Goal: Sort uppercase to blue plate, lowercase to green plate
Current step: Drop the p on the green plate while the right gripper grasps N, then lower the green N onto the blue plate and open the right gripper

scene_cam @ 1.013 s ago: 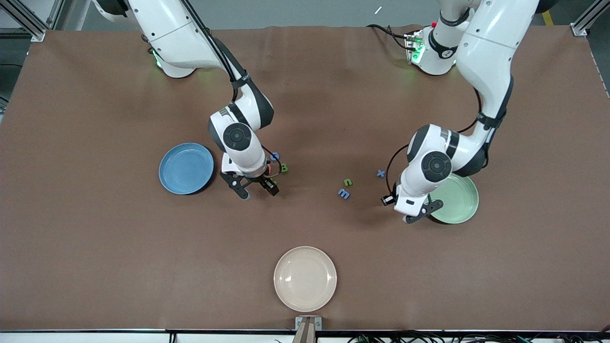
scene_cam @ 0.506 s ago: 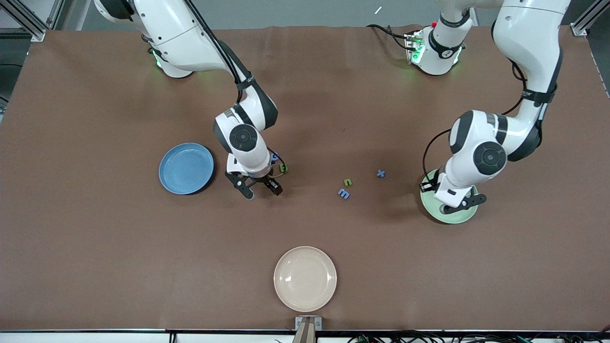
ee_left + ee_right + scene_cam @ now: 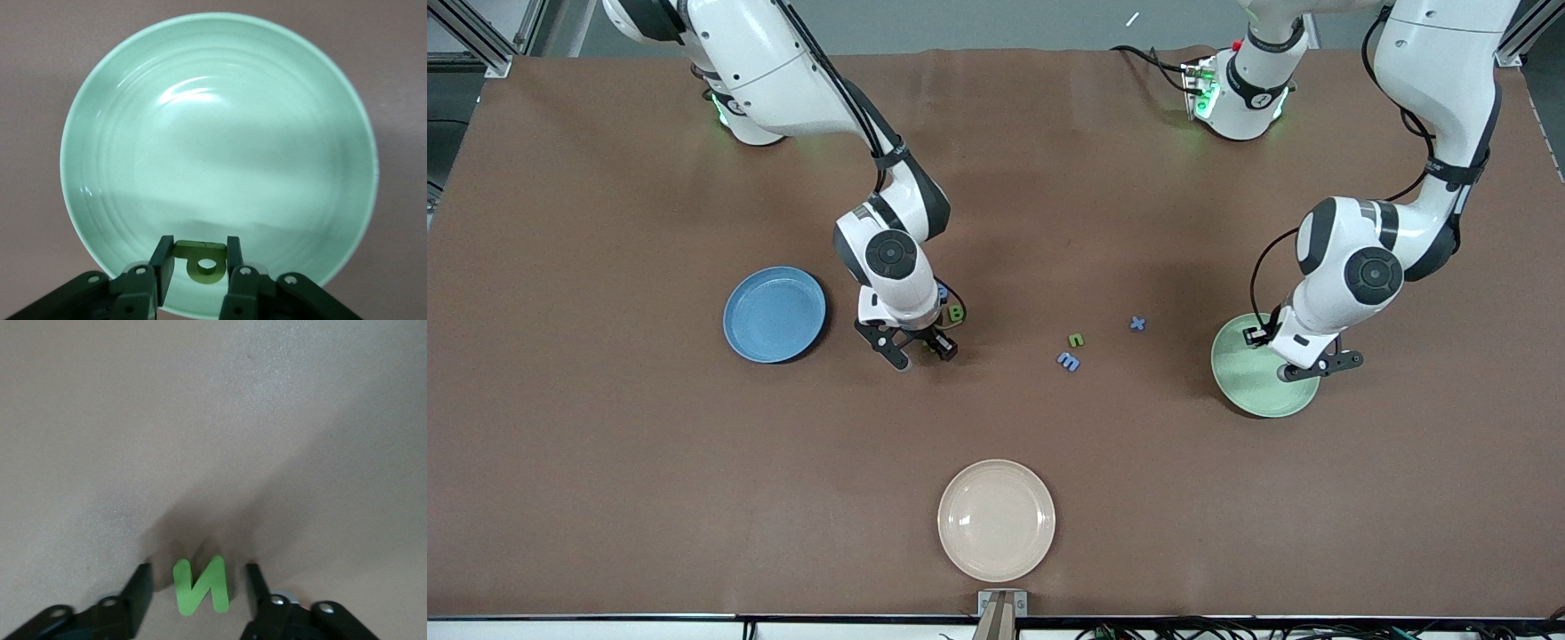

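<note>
My left gripper point(image 3: 1316, 368) is over the pale green plate point(image 3: 1249, 384), shut on the green p point(image 3: 203, 261), which is held above the plate's inside point(image 3: 213, 133). My right gripper point(image 3: 923, 354) is low at the table beside the blue plate point(image 3: 774, 314), its fingers open on either side of the green N point(image 3: 200, 587), which lies flat. The green B point(image 3: 956, 313) and part of the blue G point(image 3: 943, 291) show next to that gripper. The pink Q is hidden. The green n point(image 3: 1077, 340), blue m point(image 3: 1068, 361) and blue x point(image 3: 1136, 324) lie mid-table.
A beige plate point(image 3: 996, 520) sits near the front edge of the brown table, nearer the front camera than the letters. The blue plate holds nothing.
My left gripper has carried the p from beside the green plate to over it, toward the left arm's end. My right gripper has shifted slightly toward the mid-table letters.
</note>
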`<move>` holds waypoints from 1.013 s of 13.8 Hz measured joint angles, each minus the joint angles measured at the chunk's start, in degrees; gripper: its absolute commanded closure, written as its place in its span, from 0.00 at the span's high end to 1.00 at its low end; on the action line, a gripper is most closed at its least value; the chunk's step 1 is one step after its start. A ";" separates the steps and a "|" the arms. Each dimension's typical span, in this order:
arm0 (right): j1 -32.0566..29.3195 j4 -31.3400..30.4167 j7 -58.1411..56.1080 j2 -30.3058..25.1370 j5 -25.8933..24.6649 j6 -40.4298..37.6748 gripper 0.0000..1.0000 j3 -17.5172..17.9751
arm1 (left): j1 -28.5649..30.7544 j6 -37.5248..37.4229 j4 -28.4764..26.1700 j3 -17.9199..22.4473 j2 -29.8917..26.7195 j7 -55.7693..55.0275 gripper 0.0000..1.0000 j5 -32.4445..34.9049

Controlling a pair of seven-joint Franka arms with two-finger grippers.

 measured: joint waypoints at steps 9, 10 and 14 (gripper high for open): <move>-0.63 2.52 -5.43 -0.46 -0.13 -6.77 0.00 -1.12 | 0.87 4.38 -2.40 -0.15 1.30 0.07 0.90 1.98; -1.47 3.41 -8.02 -1.08 -0.13 -9.87 0.00 -1.33 | 0.87 4.43 -2.39 -0.17 1.30 0.07 0.98 1.98; -6.75 1.10 -17.22 -7.05 -0.14 -16.35 0.00 -1.57 | 0.84 4.61 -0.91 -2.04 1.20 0.07 0.99 1.99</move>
